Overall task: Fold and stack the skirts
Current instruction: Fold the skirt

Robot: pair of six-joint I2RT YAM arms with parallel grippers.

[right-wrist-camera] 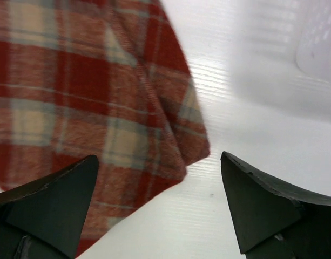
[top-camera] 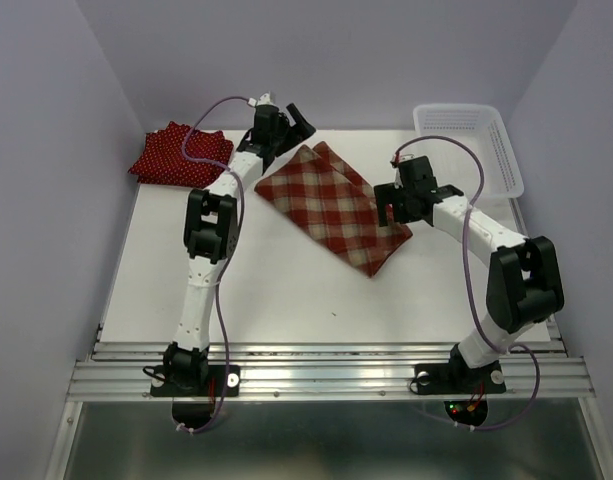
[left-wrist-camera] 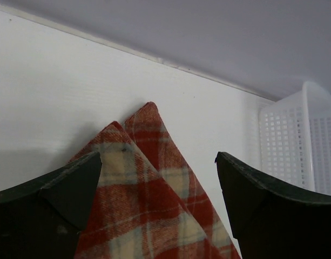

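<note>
**Plaid skirt folded on the white desk, both hands open over its corners**

A white desk (top-camera: 286, 290) stands between pale lilac walls (top-camera: 46, 150), with a white mesh basket (top-camera: 471, 140) in the corner at 1 o'clock and a dark red polka-dot cloth pile (top-camera: 179, 153) at 10 o'clock. The left hand (top-camera: 291, 120) has its fingers (left-wrist-camera: 62, 194) spread wide and grips nothing. The plaid skirt (top-camera: 331, 205) lies flat near the desk's middle, and its two pointed 12 o'clock corners sit between those fingers. The right hand (top-camera: 391, 208) is just as wide apart and empty, poised over the skirt's 3 o'clock corner, whose folded edge (right-wrist-camera: 176, 156) lies between its fingers (right-wrist-camera: 262, 205). Whether either hand touches the cloth cannot be told.
</note>
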